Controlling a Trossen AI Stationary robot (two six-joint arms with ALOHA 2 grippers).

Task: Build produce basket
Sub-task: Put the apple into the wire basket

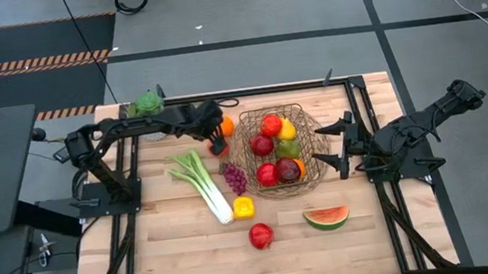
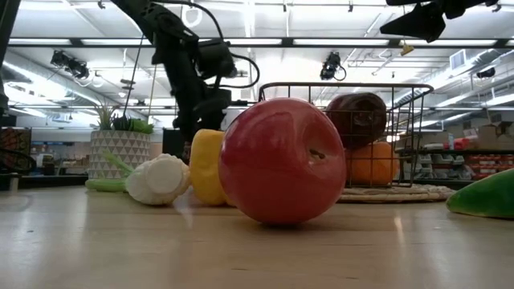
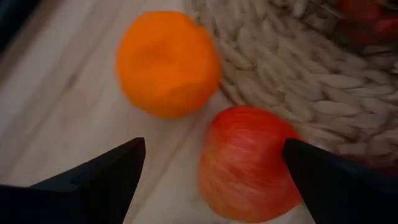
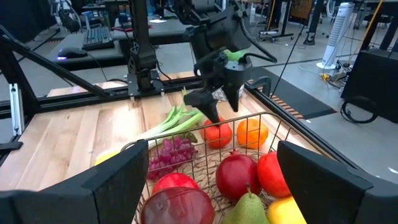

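Two fruits lie just outside the basket (image 1: pixel 278 148), an orange (image 3: pixel 166 62) and a red apple (image 3: pixel 249 163). The left gripper (image 3: pixel 211 168) hangs over that apple, fingers apart, probably lining up a grasp. The right gripper (image 1: pixel 335 146) waits open beside the basket.

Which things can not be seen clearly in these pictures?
- Low view: the big red apple hides most of the basket.
- Low view: the watermelon slice is cut off by the edge.
- Left wrist view: the small apple and the orange are blurred.
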